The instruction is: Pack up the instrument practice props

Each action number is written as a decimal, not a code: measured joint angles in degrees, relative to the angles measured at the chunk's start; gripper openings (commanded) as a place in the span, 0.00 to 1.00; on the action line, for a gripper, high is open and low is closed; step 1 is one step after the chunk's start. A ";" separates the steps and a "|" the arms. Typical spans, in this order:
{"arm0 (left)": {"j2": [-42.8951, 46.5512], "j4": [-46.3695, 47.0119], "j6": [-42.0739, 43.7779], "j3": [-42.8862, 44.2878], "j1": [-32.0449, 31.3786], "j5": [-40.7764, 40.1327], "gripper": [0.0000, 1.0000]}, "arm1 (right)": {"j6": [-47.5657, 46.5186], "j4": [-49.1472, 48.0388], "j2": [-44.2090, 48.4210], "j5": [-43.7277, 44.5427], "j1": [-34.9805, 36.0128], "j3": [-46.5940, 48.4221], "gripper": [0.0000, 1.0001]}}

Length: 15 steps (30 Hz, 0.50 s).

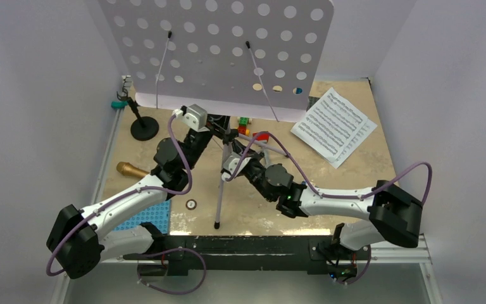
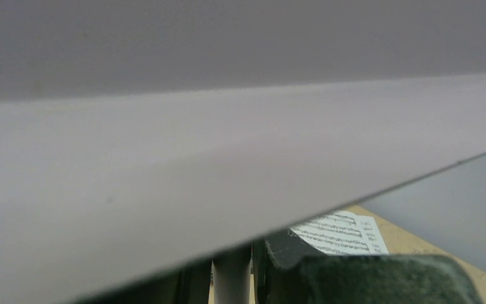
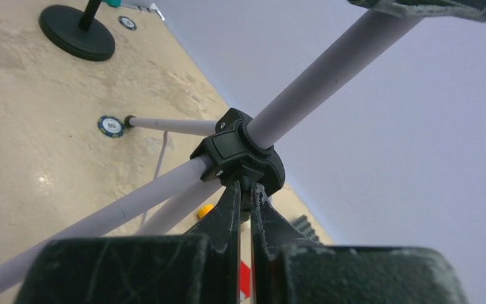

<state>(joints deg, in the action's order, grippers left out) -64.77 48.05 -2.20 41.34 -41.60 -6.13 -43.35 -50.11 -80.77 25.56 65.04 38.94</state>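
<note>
Music stand (image 1: 224, 37), lavender tripod: light, rigid, top-heavy, standing just right of mic stand (image 1: 144, 128); hold at black hub (image 3: 240, 152), where right gripper (image 3: 245, 190) is pinched closed; left gripper (image 2: 231, 286) straddles shaft (image 3: 329, 69), clamping indeterminate.

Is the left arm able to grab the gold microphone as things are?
Probably not yet: its tool sits around the music stand, and the gold microphone lies close beside its arm, an awkward fold back.
</note>
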 measured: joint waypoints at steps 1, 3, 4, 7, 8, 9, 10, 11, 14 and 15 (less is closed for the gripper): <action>-0.11 0.26 -0.17 0.00 -0.04 0.31 0.00 | 0.44 0.90 0.72 0.46 0.11 -0.09 0.28; -0.55 0.68 -0.39 0.17 -0.28 1.18 0.00 | 3.93 4.85 3.13 0.87 0.04 0.02 0.49; -0.63 0.63 -0.39 0.24 -0.50 1.25 0.00 | 6.78 9.14 4.98 1.79 0.02 0.24 0.57; -0.63 0.50 -0.37 0.31 -0.52 1.25 0.00 | 16.33 20.37 10.25 2.32 -0.26 0.33 0.78; -0.61 0.46 -0.37 0.33 -0.52 1.25 0.00 | 20.31 24.04 12.13 2.14 -0.35 0.33 0.81; -0.57 0.35 -0.35 0.33 -0.52 1.22 0.00 | 24.74 27.82 14.25 1.38 -0.44 0.33 0.81; -0.57 0.31 -0.35 0.35 -0.52 1.20 0.00 | 28.13 30.25 15.72 0.35 -0.50 0.33 0.82; -0.52 0.24 -0.35 0.37 -0.52 1.20 0.00 | 32.15 32.85 17.27 -0.98 -0.57 0.33 0.81; -0.35 -0.09 -0.35 0.44 -0.52 1.18 0.00 | 45.35 38.86 20.15 -9.90 -2.54 0.37 0.78; -0.31 -0.15 -0.35 0.46 -0.52 1.18 0.00 | 49.20 39.93 20.24 -13.07 -3.76 0.37 0.77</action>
<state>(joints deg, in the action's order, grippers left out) -65.08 47.90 -2.55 41.80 -42.13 -4.95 5.85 -10.17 -60.53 12.49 61.28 39.31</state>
